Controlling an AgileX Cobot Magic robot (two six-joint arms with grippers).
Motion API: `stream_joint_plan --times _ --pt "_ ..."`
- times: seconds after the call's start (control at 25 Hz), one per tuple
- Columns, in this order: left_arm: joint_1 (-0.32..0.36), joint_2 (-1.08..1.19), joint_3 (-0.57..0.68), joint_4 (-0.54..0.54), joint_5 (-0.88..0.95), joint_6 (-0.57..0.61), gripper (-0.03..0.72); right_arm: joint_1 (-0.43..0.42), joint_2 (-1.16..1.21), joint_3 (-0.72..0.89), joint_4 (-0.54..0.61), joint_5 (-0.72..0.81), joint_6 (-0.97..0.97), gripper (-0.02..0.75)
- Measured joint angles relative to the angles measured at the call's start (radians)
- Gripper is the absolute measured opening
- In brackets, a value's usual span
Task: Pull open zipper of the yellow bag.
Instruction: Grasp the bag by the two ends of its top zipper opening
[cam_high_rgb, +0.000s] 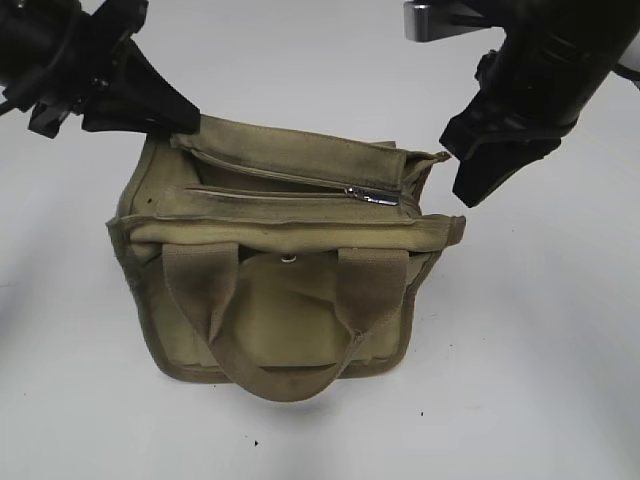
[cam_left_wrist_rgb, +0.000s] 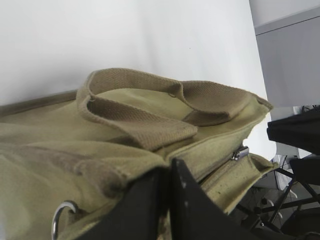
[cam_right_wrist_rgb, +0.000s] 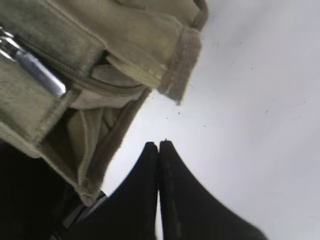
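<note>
The yellow bag (cam_high_rgb: 280, 300) stands on the white table with its zipper (cam_high_rgb: 290, 191) running across the top. The silver pull tab (cam_high_rgb: 375, 195) lies near the right end of the zip line; it also shows as pull tab (cam_left_wrist_rgb: 240, 152) and pull tab (cam_right_wrist_rgb: 37, 72). My left gripper (cam_high_rgb: 190, 125) is at the bag's back left corner. In the left wrist view the left gripper (cam_left_wrist_rgb: 169, 162) is shut on the bag's cloth edge. My right gripper (cam_high_rgb: 450, 145) hangs just off the bag's right end. The right gripper (cam_right_wrist_rgb: 159, 142) is shut and empty, clear of the bag's corner (cam_right_wrist_rgb: 180, 60).
One webbing handle hangs down the bag's front, over a small snap stud (cam_high_rgb: 289, 259). A metal ring (cam_left_wrist_rgb: 57, 217) sits on the bag's side near my left fingers. White table (cam_high_rgb: 540, 380) lies all round the bag.
</note>
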Motion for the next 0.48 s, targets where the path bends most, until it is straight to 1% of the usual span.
stream_joint_plan --times 0.08,0.2,0.28,0.4,0.48 --pt "0.000 0.000 0.000 0.001 0.000 0.000 0.023 -0.001 -0.005 0.000 0.046 0.000 -0.015 0.002" --pt "0.000 0.000 0.000 0.001 0.000 0.000 0.023 0.002 -0.023 0.000 0.136 -0.005 -0.115 0.009" --pt "0.000 0.000 0.000 0.001 0.000 0.000 0.023 0.014 -0.034 0.000 0.201 -0.021 -0.198 0.064" --pt "0.000 0.000 0.000 -0.002 0.000 0.000 0.023 0.050 -0.035 0.000 0.246 -0.062 -0.358 0.190" --pt "0.000 0.000 0.000 -0.003 0.001 0.000 0.023 0.067 -0.035 0.000 0.253 -0.091 -0.433 0.224"
